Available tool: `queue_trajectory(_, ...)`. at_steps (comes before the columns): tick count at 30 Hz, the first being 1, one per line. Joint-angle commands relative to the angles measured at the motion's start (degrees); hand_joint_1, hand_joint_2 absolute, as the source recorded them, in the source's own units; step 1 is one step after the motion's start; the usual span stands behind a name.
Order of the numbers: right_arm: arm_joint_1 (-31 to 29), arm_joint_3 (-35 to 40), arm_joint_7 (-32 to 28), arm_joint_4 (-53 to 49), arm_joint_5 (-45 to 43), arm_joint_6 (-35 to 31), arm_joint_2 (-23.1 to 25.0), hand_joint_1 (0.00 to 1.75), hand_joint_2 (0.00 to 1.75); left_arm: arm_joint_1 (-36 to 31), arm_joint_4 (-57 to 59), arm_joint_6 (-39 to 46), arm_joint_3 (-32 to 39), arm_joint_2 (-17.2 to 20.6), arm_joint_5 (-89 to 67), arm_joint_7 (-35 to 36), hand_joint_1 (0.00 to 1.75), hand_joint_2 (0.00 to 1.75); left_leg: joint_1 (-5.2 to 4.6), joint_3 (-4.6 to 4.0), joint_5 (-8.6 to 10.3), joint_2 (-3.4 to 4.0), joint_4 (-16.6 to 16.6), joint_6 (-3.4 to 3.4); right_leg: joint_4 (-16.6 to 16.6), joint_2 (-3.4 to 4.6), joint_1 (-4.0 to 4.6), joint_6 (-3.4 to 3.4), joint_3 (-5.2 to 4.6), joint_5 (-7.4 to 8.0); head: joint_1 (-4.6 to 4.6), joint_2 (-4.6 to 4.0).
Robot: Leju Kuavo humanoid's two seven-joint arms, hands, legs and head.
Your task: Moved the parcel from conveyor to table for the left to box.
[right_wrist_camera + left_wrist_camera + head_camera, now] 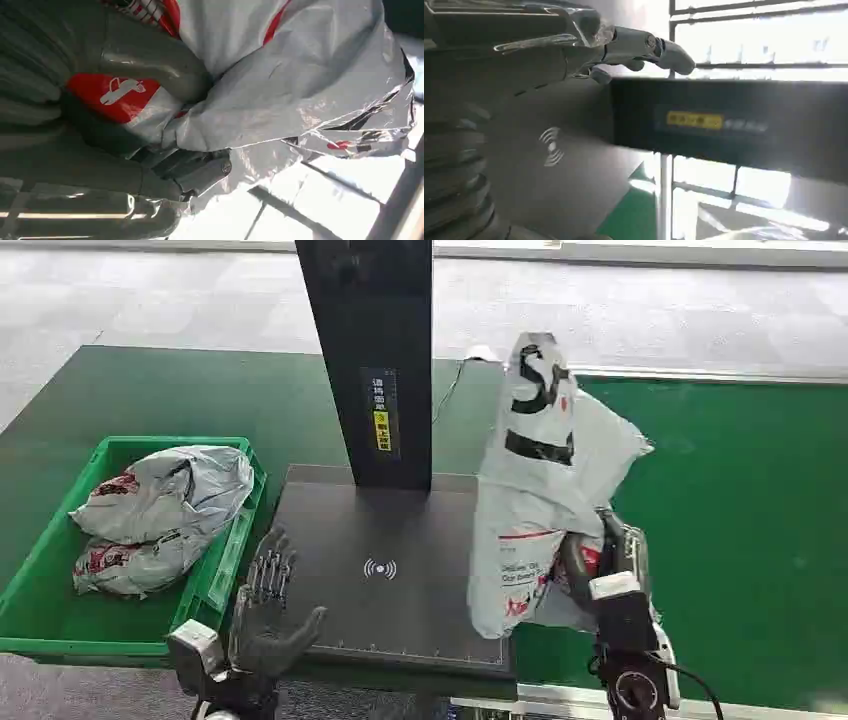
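Note:
My right hand (603, 562) grips a white plastic parcel (540, 490) with red and black print and holds it upright at the right edge of the dark scanner platform (390, 570). Up close, the right wrist view shows the crumpled parcel (300, 85) pressed against my thumb (150, 65). My left hand (265, 605) hovers with fingers spread and nothing in it, over the platform's front left corner. In the left wrist view its fingers (639, 47) stretch out above the platform (559, 165).
A green crate (60, 610) at the left holds two grey parcels (160, 500). A black scanner post (372, 360) rises from the back of the platform. Green conveyor surface (760, 540) spreads to the right, with grey floor beyond.

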Motion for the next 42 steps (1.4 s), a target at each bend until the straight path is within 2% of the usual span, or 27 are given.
queue_trajectory(1, -7.5, 20.9, 0.6, 17.4, 3.8, 10.1, -4.1, 1.75, 1.75, 0.9, -7.4, 7.8, 0.7, 0.1, 0.7, -3.7, 0.00, 1.75, 0.10, 0.06, 0.02, 0.11, 0.0, -0.01, -0.1, 0.48, 0.09, -0.11, -0.04, 0.13, -0.02, 0.00)
queue_trajectory(5, -10.6, 24.8, -1.4, 20.1, -2.6, 18.1, -5.6, 1.75, 1.75, 1.6, -13.8, 15.0, -1.1, 1.3, 1.8, -5.0, 0.00, 1.75, 0.11, 0.13, 0.02, 0.04, 0.0, 0.01, -0.1, 0.36, 0.10, -0.05, -0.02, 0.08, -0.02, 0.00)
queue_trajectory(9, -12.6, 28.8, -2.8, 22.0, -2.5, 21.4, -6.6, 1.75, 1.75, 2.1, -15.6, 18.8, -2.4, 2.3, 2.6, -5.0, 0.00, 1.75, 0.08, 0.11, 0.02, 0.01, 0.0, 0.02, 0.0, 0.31, 0.08, -0.04, -0.01, 0.06, -0.02, 0.00)
queue_trajectory(13, -14.1, 31.7, -4.5, 24.1, -1.4, 21.6, -7.2, 1.75, 1.75, 1.6, -12.4, 17.5, -2.6, 2.8, 2.3, -5.0, 0.00, 1.75, 0.08, 0.15, 0.06, -0.13, 0.0, 0.03, -0.1, 0.28, 0.07, -0.07, 0.04, 0.09, -0.02, 0.00)
queue_trajectory(15, -14.5, 31.7, -3.9, 24.2, 0.7, 18.8, -7.0, 1.75, 1.75, 1.6, -11.5, 17.3, -2.9, 3.0, 1.4, -5.0, 0.00, 1.75, 0.04, 0.15, 0.05, -0.11, 0.0, 0.01, -0.1, 0.18, 0.04, -0.05, 0.04, 0.06, 0.00, 0.00)
queue_trajectory(16, -14.6, 31.1, -3.2, 24.2, 1.7, 16.7, -6.6, 1.48, 1.75, 1.8, -11.2, 16.9, -3.0, 3.1, 1.0, -5.0, 0.00, 1.75, 0.06, 0.14, 0.08, -0.17, 0.0, 0.02, -0.1, 0.22, 0.05, -0.08, 0.04, 0.09, -0.02, 0.00)
queue_trajectory(17, -14.7, 31.1, -3.2, 24.2, 1.7, 16.8, -6.6, 0.79, 1.75, 1.8, -11.3, 16.9, -3.0, 3.1, 0.9, -5.0, 0.00, 1.75, 0.06, 0.13, 0.08, -0.18, 0.0, 0.02, -0.1, 0.18, 0.05, -0.07, 0.03, 0.07, 0.00, 0.00)
queue_trajectory(18, -14.8, 30.3, -2.5, 24.3, 2.1, 15.5, -6.2, 0.02, 1.75, 2.0, -11.1, 16.6, -3.3, 3.2, 0.1, -5.0, 0.00, 1.75, 0.04, 0.14, 0.07, -0.17, 0.0, 0.02, -0.1, 0.16, 0.04, -0.06, 0.04, 0.06, -0.02, 0.00)
queue_trajectory(26, -13.7, 27.0, -2.8, 22.9, 1.5, 13.3, -5.5, 0.00, 1.75, 1.8, -9.1, 12.8, -4.2, 3.5, -3.1, -4.8, 0.00, 1.75, 0.03, 0.14, 0.06, -0.24, 0.0, 0.03, -0.1, 0.09, 0.02, -0.04, 0.05, 0.03, -0.02, 0.00)
queue_trajectory(28, -12.9, 25.0, -2.3, 22.6, -0.5, 12.7, -4.9, 0.00, 1.75, 1.4, -7.5, 10.4, -7.2, 5.2, -8.8, -2.9, 0.00, 1.75, 0.03, 0.13, 0.08, -0.29, 0.0, 0.04, -0.1, 0.07, 0.02, -0.05, 0.05, 0.04, -0.02, 0.00)
queue_trajectory(32, -13.2, 24.2, -2.1, 23.5, -1.0, 12.2, -4.9, 0.00, 1.75, 0.8, -5.1, 7.5, -10.1, 5.8, -12.9, -1.1, 0.00, 1.75, 0.02, 0.16, 0.10, -0.35, -0.1, 0.03, -0.1, 0.01, 0.01, -0.06, 0.09, 0.04, -0.02, 0.00)
queue_trajectory(35, -14.1, 23.9, -2.2, 24.1, -1.1, 12.0, -4.4, 0.00, 1.75, -1.0, -0.7, 4.0, -13.8, 6.7, -21.8, 3.9, 0.00, 1.75, 0.01, 0.15, 0.13, -0.36, -0.1, 0.02, -0.1, 0.00, 0.00, -0.06, 0.07, 0.05, 0.00, 0.00)
queue_trajectory(37, -13.8, 23.5, -1.7, 23.5, -1.1, 11.6, -4.5, 0.00, 1.75, -2.2, 2.0, 7.0, -15.9, 6.7, -31.1, 8.0, 0.00, 1.75, 0.03, 0.13, 0.13, -0.37, 0.0, 0.02, -0.1, 0.01, 0.02, -0.07, 0.05, 0.06, -0.02, 0.00)
queue_trajectory(42, -13.5, 23.3, -1.7, 23.2, -1.1, 11.5, -4.8, 0.00, 1.75, -2.4, 2.7, 7.2, -16.2, 6.4, -31.5, 8.1, 0.00, 1.75, 0.02, 0.12, 0.08, -0.27, 0.0, 0.03, -0.1, 0.03, 0.02, -0.05, 0.03, 0.03, -0.02, 0.00)
